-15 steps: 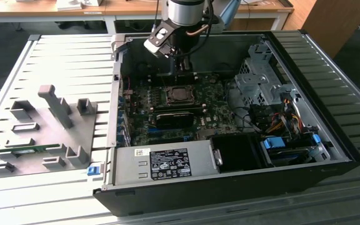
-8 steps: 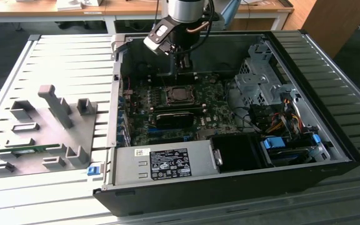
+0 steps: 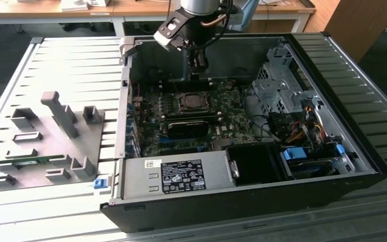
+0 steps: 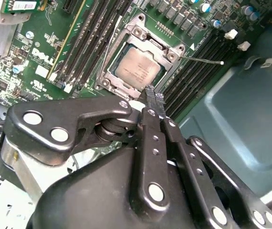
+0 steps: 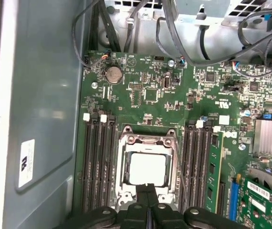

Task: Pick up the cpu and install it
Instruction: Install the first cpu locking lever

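Observation:
The cpu is a flat silvery square lying inside the metal-framed socket on the green motherboard, and the socket's frame stands open around it. My gripper hangs just above the socket's edge, shut, its two black fingertips pressed together with nothing between them. In the exterior view the gripper hovers inside the open computer case, a little behind the socket.
Black memory slots flank the socket on both sides. A green memory stick stands in one slot. Cables run across the case wall. A power supply fills the case's front; a grey fixture plate lies at the exterior view's left.

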Available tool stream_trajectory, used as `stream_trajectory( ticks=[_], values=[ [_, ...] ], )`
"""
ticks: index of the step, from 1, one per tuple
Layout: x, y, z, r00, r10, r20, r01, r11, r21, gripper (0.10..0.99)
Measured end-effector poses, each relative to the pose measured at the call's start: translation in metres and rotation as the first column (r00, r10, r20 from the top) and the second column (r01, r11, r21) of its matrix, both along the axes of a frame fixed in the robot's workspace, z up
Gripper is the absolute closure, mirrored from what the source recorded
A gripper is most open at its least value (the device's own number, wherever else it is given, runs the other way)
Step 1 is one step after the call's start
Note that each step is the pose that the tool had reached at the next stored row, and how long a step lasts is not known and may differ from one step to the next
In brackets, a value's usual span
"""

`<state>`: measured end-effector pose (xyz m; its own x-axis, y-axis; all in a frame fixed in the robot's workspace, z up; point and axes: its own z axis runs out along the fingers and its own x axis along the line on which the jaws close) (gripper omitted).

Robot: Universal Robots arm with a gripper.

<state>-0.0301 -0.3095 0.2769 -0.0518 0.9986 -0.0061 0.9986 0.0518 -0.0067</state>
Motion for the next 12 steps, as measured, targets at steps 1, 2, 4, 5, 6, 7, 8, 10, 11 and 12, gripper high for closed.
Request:
stream_trajectory(
  ticks=[1, 2, 4, 5, 6, 7, 8, 10, 11, 12],
  values=[
    [0.0, 0.0, 0.0017, 1.0, 0.0, 0.0, 0.0, 1.0, 0.0, 0.98],
    [0.0, 0.0, 0.0031, 1.0, 0.0, 0.0, 0.0, 1.0, 0.0, 0.98],
    [0.0, 0.0, 0.006, 1.0, 0.0, 0.0, 0.0, 1.0, 0.0, 0.98],
    [0.0, 0.0, 0.0071, 1.0, 0.0, 0.0, 0.0, 1.0, 0.0, 0.98],
    [0.0, 0.0, 0.0081, 1.0, 0.0, 0.0, 0.0, 1.0, 0.0, 0.98],
    [0.0, 0.0, 0.0087, 1.0, 0.0, 0.0, 0.0, 1.0, 0.0, 0.98],
    [0.0, 0.0, 0.0087, 1.0, 0.0, 0.0001, 0.0, 1.0, 0.0, 0.98],
    [0.0, 0.0, 0.0088, 1.0, 0.0, 0.0002, 0.0, 1.0, 0.0, 0.98],
    [0.0, 0.0, 0.009, 1.0, 0.0, 0.0, 0.0, 1.0, 0.0, 0.98],
    [0.0, 0.0, 0.009, 1.0, 0.001, 0.0, -0.001, 1.0, 0.0, 0.98]
  ],
)
